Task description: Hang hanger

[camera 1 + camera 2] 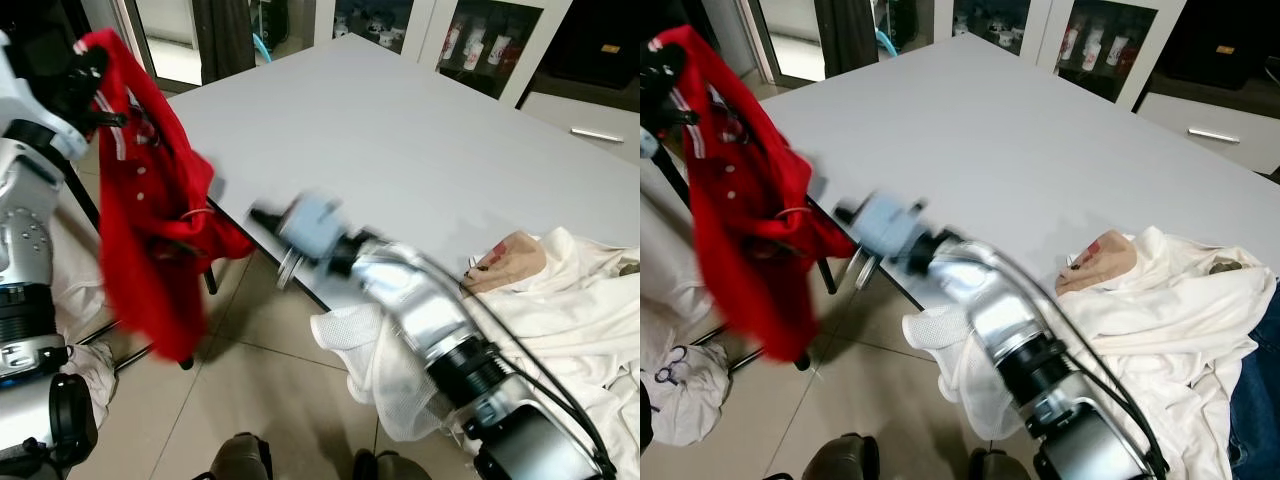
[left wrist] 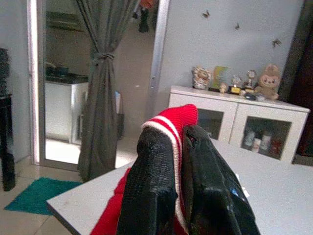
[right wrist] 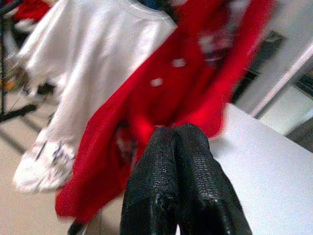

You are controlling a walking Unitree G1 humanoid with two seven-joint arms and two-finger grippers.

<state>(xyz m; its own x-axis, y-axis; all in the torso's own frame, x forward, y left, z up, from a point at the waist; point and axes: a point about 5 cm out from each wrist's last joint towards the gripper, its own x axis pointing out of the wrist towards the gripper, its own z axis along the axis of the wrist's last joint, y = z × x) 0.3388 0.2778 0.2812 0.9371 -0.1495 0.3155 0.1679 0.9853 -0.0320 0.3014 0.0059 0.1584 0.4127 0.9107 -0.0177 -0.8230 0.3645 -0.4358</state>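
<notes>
Grey table (image 1: 420,130) takes up most of the view, with a heap of white clothes (image 1: 1160,300) dumped on its near right corner, probably the pile waiting its turn. Next biggest is the red shirt (image 1: 150,220), dangling off the table's left edge so it hangs free for the rack. The hanger itself I can't make out, likely buried inside the shirt. The left gripper (image 2: 178,161) holds it high by the striped collar, fingers pinching that cloth. The right gripper (image 3: 178,181) reaches toward the shirt's lower part — fingers pressed together, empty — looks ready to steady it.
</notes>
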